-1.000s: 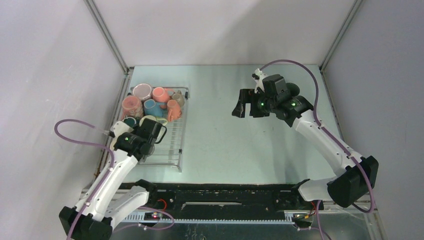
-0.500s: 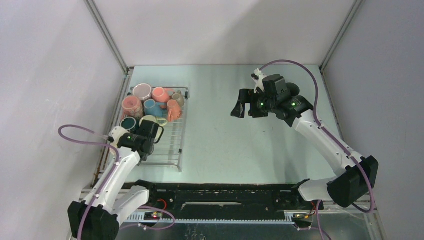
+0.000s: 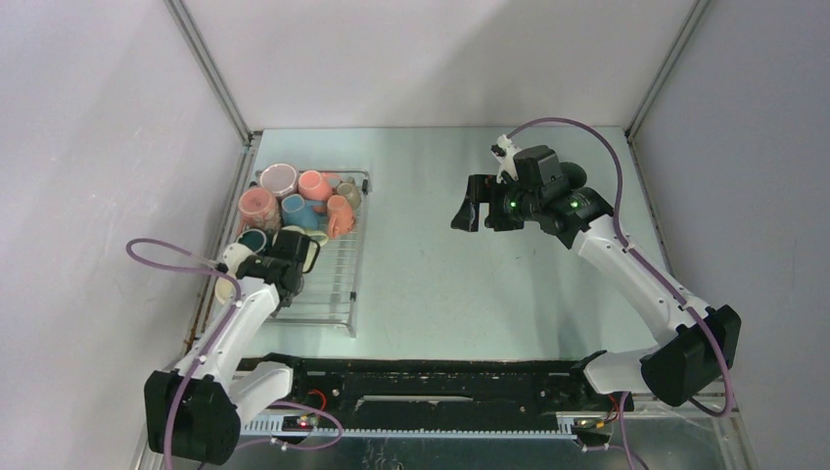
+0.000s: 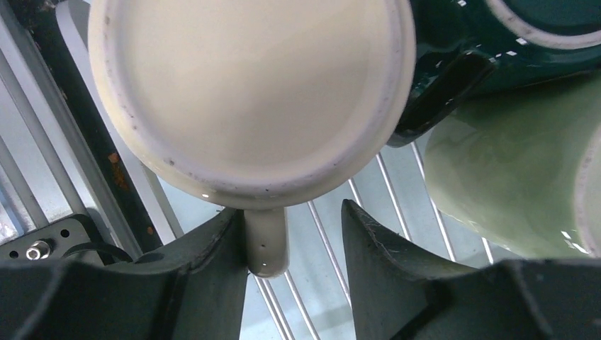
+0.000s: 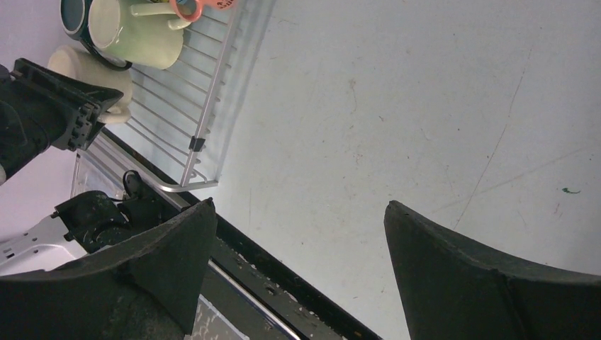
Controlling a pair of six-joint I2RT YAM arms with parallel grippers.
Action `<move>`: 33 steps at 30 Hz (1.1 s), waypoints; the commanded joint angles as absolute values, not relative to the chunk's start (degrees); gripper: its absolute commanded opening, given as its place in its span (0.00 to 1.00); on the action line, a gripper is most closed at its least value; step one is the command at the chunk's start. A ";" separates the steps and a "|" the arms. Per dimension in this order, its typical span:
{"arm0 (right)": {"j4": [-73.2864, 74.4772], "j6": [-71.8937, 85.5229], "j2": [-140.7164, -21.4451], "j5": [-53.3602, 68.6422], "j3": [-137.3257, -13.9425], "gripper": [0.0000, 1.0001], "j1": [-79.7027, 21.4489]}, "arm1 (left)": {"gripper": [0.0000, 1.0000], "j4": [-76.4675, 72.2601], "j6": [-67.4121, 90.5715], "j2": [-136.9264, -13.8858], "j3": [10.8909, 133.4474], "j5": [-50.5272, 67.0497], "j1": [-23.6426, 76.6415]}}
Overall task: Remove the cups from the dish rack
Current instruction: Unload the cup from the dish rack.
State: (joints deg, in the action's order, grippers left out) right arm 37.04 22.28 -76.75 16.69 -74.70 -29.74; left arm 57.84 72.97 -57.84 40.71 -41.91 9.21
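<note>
Left gripper point(image 4: 290, 216): its jaws have narrowed over the last second and now straddle the handle point(image 4: 266, 244) of the cream cup point(image 4: 248, 92). One finger point(image 4: 212, 269) touches the handle and the other stands a little apart, so it is not yet clamped.
Left arm: it has swung down and toward the left rim of the dish rack point(image 3: 333, 294).
Meaning for the task: this looks like the grasp for the next cup to come out, and a little more closing should pinch the handle.
Cream cup: it lies on the rack bars by the left rim, on the near side of the cluster, next to a dark green cup point(image 4: 443, 71) and a pale green cup point(image 4: 503, 184).
Other cups point(image 3: 299, 201): they are crowded in the rack's far half, by the tabletop's point(image 3: 440, 284) far left corner.
Right gripper point(image 5: 300, 209): its jaws are spread wide with nothing between them. It hangs over bare tabletop toward the far right and has hardly shifted.
Writing: no brand, label or lettering is readable anywhere.
</note>
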 commanded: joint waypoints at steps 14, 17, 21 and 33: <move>35.82 22.32 -77.17 16.89 -74.58 0.94 -30.32 | 0.14 53.43 72.42 -56.19 36.04 -42.92 7.71; 35.86 22.35 -77.17 16.82 -74.54 0.94 -30.41 | 0.00 54.65 72.72 -55.18 36.36 -43.53 7.65; 35.80 22.24 -77.17 16.79 -74.61 0.94 -30.50 | 0.00 56.75 73.81 -53.02 36.80 -44.63 7.68; 35.59 22.24 -76.73 16.33 -74.60 0.94 -30.59 | 0.00 60.41 73.49 -48.89 40.11 -46.59 7.82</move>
